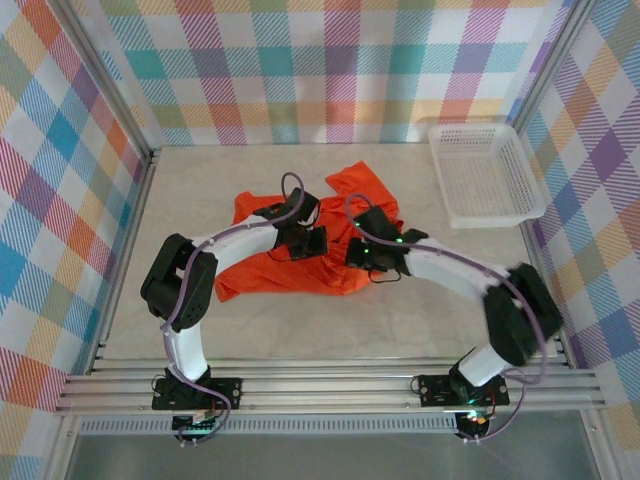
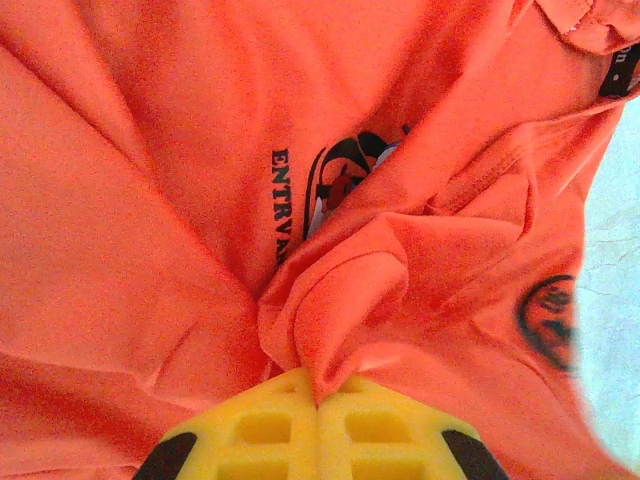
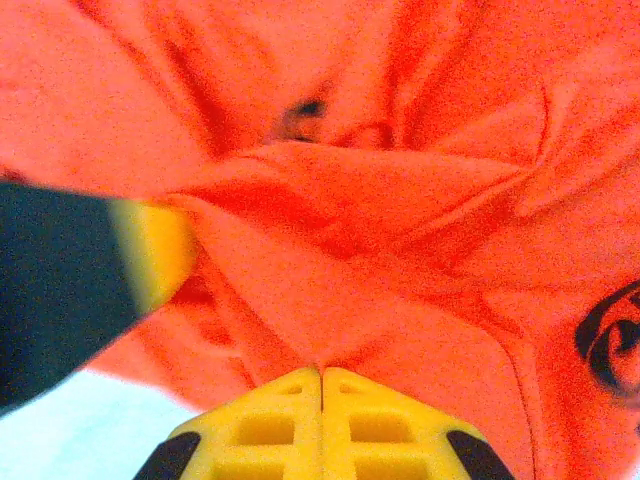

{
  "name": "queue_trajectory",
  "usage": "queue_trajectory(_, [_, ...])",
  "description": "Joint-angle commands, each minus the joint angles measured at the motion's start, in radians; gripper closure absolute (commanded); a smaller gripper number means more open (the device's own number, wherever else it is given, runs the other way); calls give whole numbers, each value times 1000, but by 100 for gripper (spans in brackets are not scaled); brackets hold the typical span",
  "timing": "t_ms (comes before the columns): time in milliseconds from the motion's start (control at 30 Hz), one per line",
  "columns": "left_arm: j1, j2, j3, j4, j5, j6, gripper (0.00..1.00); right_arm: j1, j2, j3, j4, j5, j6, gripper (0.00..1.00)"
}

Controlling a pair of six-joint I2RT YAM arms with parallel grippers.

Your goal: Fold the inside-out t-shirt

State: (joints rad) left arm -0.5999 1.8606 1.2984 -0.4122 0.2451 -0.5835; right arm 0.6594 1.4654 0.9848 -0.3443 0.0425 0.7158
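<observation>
One pale, faintly marbled table (image 1: 440, 315) carries everything you are working with. Your inside-out t-shirt (image 1: 255, 280) lies crumpled at its middle, slightly toward the left edge. It is thin, bright orange-red cloth, rumpled into soft ridges. Its long axis runs diagonally from the near-left toward the far-right, and one flap points at the far edge. A white plastic mesh basket (image 1: 485, 175), rectangular with flared walls, sits in the far right corner, well apart from the shirt. Your left gripper (image 2: 320, 405) has its yellow ribbed fingers pressed together on a pinched fold of the shirt. Your right gripper (image 3: 320, 385) is likewise closed on the cloth, with creases fanning from its tips. Dark lettering (image 2: 283, 200) and a small dark label (image 2: 620, 72) show on the fabric.
</observation>
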Motion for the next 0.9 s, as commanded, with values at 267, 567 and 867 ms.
queue_trajectory(267, [2, 29, -12, 6, -22, 10, 100, -182, -582, -473, 66, -142, 22, 100])
queue_trajectory(567, [-11, 15, 13, 6, 7, 4, 100, -181, -494, -456, -15, -66, 76, 77])
queue_trajectory(867, [-23, -16, -21, 18, 11, -11, 100, -60, -140, -137, 35, -101, -65, 74])
